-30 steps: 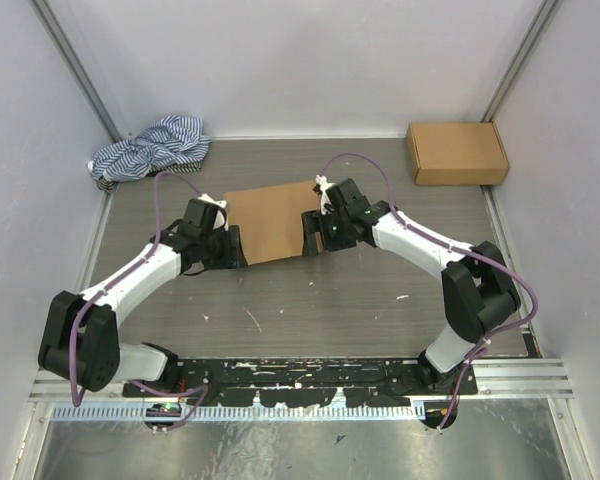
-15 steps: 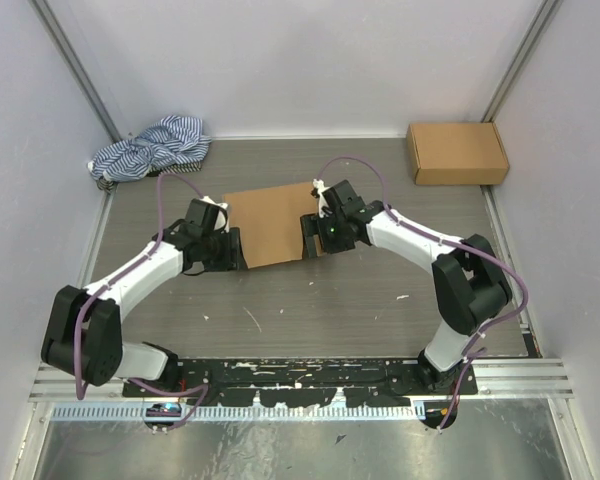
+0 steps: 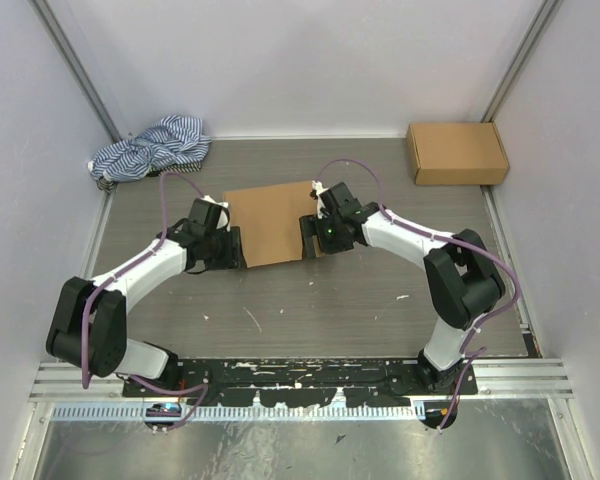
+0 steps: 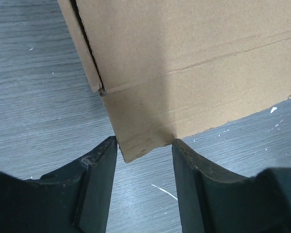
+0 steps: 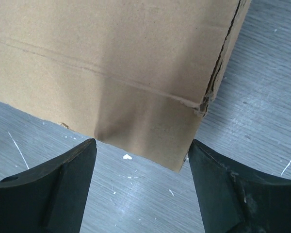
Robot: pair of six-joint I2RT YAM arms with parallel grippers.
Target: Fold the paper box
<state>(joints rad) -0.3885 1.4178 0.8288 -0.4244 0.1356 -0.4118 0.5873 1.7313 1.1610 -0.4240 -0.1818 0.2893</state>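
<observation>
Well, the paper box (image 3: 268, 222) sat around the middle of the worktop (image 3: 310, 300), a little toward the far edge, showing one broad brown panel upward. From above it looked low and nearly flat, not yet a finished closed box as far as I could judge.

The left end effector (image 3: 232, 250) was at the box's near left corner and the right end effector (image 3: 313, 236) at its near right corner. Both had their jaws apart. In each wrist view a corner of the cardboard lay in the gap between the fingers, and nothing was pinched.

Close up, a crease ran across the panel, parallel to its near edge, marking off a narrow strip. That strip looked unfolded to me, in line with the rest of the panel. Along each side edge a second layer of cardboard showed beside a dark gap, so the side flaps seemed to be turned already. Whether they were tucked in I could not tell.

My guess was that the near strip was the step in hand, with its folding and any tucking of tabs left to do.

A second brown box (image 3: 457, 152) stood by the far right corner, and a striped cloth (image 3: 150, 146) lay bunched in the far left corner.
</observation>
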